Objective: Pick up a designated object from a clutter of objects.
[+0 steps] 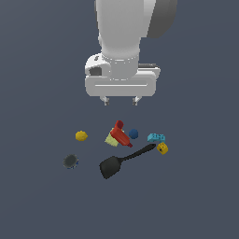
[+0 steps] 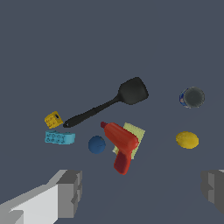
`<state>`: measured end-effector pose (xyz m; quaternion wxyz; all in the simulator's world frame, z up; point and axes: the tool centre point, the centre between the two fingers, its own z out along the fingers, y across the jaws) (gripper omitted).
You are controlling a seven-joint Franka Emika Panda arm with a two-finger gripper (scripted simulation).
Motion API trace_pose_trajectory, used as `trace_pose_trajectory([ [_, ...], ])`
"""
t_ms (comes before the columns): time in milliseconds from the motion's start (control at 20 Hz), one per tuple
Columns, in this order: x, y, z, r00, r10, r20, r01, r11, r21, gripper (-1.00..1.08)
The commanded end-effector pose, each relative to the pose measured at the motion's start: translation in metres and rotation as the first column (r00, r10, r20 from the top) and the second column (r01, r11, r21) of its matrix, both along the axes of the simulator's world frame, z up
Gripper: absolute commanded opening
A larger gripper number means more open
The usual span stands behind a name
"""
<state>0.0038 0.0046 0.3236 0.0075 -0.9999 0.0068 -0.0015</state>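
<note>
The small yellow cube with dark spots [image 1: 162,148] lies on the floor at the exterior view's right, next to the cyan brick [image 1: 156,137] and the tip of the black spatula's handle [image 1: 122,161]. It also shows in the wrist view [image 2: 53,119]. My gripper [image 1: 121,100] hangs open and empty well above the clutter, over the red bottle-like piece [image 1: 120,134]. In the wrist view its fingers [image 2: 70,192] frame the scene, wide apart.
A blue ball [image 1: 134,134], a pale yellow-green block [image 1: 111,138] under the red piece, a rounded yellow lump [image 1: 81,136] and a dark round can [image 1: 70,161] lie around on the grey floor.
</note>
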Motion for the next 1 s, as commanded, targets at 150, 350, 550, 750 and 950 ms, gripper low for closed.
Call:
trace_pose_trajectory([
  [150, 0.001, 0.004, 0.003, 1.000, 0.015, 0.007, -0.015, 1.000, -0.005, 1.00],
  [350, 0.004, 0.016, 0.013, 0.997, 0.068, 0.030, -0.067, 0.997, -0.023, 1.00],
  [550, 0.005, 0.019, 0.014, 0.996, 0.078, 0.034, -0.077, 0.997, -0.026, 1.00],
  [750, 0.005, 0.019, 0.014, 0.997, 0.076, 0.034, -0.075, 0.997, -0.026, 1.00],
  [950, 0.009, 0.024, 0.007, 0.995, 0.091, 0.032, -0.090, 0.996, -0.029, 1.00],
])
